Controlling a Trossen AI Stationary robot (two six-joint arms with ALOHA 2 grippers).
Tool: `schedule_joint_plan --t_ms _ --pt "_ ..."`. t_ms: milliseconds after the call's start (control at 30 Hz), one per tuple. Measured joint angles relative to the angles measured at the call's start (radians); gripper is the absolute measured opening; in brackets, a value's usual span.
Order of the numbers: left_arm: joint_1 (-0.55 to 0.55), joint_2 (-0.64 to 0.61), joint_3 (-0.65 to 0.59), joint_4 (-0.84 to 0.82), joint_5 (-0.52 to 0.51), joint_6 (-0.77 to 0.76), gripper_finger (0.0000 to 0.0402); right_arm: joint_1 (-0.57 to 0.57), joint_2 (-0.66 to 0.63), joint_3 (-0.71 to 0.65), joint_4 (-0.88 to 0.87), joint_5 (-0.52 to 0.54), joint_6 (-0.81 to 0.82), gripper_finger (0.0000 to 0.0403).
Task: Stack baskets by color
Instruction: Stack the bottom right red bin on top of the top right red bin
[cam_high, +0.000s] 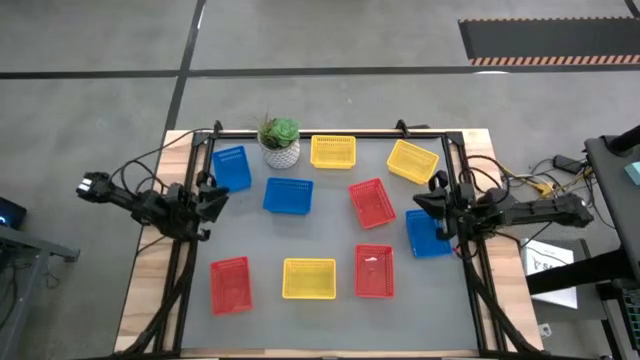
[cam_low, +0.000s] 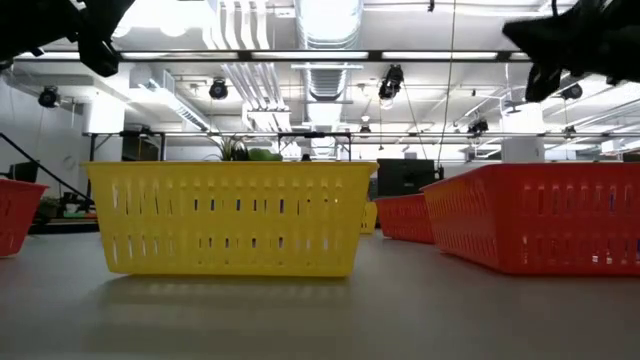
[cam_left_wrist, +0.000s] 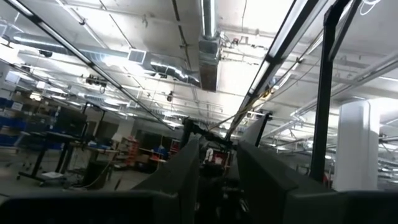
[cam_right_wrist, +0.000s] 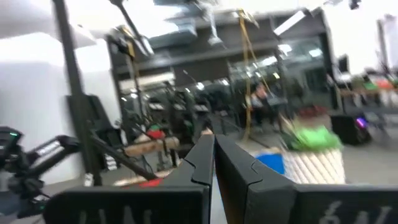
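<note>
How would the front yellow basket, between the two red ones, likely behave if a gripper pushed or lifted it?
The yellow basket looks light: thin slotted plastic walls, nothing inside. A push would probably slide it across the smooth table, not tip it, since it sits low and wide. Its walls may flex when pinched.

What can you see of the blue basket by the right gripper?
The blue basket is a small, shallow rectangular tray of blue plastic with mesh-like slotted walls, open side up and apparently empty. It lies flat on the grey table top near its right edge, slightly skewed, not stacked on or in any other basket. From above, the right gripper, shut, hangs over its near corner and hides part of the rim; it does not touch the basket.
</note>
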Motion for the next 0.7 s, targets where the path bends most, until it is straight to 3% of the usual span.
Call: schedule_joint_plan --t_ms 367,700 --pt "0.0 0.101 0.03 0.065 0.001 0.059 0.0095 0.111 0.269 0.027 0.298 0.004 -0.121 0.0009" --pt "0.0 0.238 0.03 0.104 0.002 0.05 0.0095 0.172 0.581 0.199 0.307 0.005 -0.212 0.0009"
